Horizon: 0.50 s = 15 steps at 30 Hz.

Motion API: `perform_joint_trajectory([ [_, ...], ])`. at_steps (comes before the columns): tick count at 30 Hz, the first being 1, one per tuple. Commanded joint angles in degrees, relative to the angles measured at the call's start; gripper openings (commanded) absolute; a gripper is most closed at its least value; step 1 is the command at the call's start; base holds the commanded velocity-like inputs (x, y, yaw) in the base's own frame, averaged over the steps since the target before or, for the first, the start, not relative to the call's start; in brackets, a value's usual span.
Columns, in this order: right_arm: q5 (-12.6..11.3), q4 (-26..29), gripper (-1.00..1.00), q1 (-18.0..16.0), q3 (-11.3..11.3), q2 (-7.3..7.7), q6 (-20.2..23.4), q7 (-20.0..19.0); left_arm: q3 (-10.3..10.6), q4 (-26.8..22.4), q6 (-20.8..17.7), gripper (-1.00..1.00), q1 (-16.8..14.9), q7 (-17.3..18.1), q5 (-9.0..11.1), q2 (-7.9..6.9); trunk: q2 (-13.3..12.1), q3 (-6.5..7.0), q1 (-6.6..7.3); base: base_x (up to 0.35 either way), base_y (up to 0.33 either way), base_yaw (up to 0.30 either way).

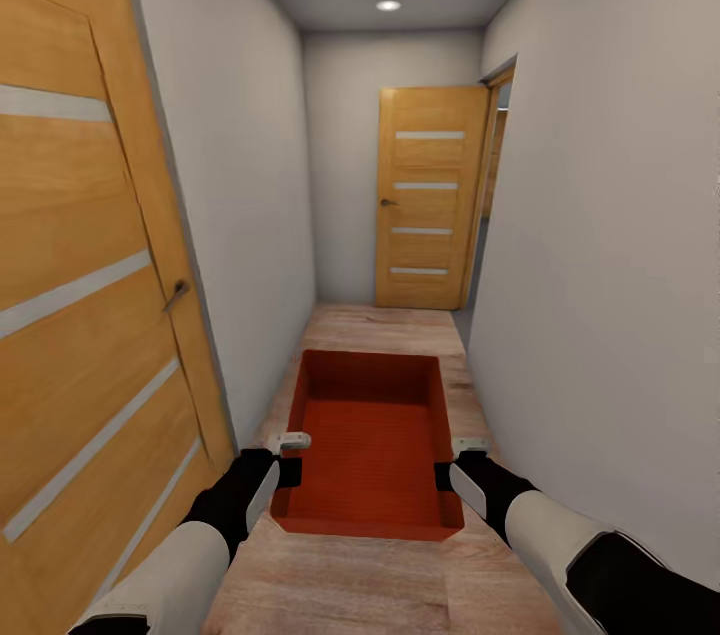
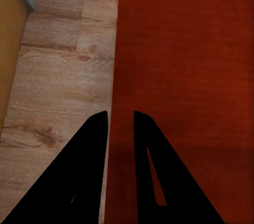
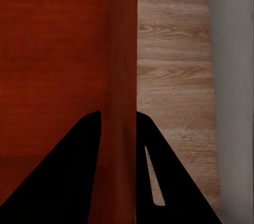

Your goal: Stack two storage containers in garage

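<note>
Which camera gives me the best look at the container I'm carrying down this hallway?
The head view: it shows the whole storage container, open top and all four walls, held between the left gripper and right gripper. Each wrist view shows just one side wall pinched between gripper fingers, plus some of the interior.

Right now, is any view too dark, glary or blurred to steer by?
Head view: evenly lit by the round ceiling lamp, no glare, slightly soft. Left wrist view: orange-red open-top plastic bin reads clearly, black fingers are featureless silhouettes. Right wrist view: same, with light wood plank floor sharp.

Container [image 1: 370, 445] between doors [image 1: 85, 315], above floor [image 1: 390, 585]
</note>
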<state>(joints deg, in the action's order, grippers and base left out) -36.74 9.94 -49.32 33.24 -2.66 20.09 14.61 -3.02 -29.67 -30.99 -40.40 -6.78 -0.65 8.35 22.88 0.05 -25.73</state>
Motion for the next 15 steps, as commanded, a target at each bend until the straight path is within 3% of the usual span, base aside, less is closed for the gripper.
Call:
perform_joint_trajectory([
  [1, -1.9, 0.3, -1.00, 0.0, 3.1, 0.05, 0.0, 0.2, -0.6, -0.1, -0.4, -1.00, 0.0, -0.3, -0.8, -0.18, 0.0, -0.02, -0.05, 0.322, 0.000, -0.240],
  [8, -1.9, 0.3, -1.00, 0.0, 3.1, 0.05, 0.0, 0.2, -0.7, -0.1, -0.4, -1.00, 0.0, -0.3, -0.8, -0.18, 0.0, -0.02, -0.05, 0.322, 0.000, -0.233],
  [15, -1.9, 0.3, -1.00, 0.0, 3.1, 0.08, 0.0, 0.2, -0.6, -0.1, -0.4, -1.00, 0.0, -0.3, -0.8, -0.18, 0.0, -0.02, -0.05, 0.322, 0.000, -0.044],
])
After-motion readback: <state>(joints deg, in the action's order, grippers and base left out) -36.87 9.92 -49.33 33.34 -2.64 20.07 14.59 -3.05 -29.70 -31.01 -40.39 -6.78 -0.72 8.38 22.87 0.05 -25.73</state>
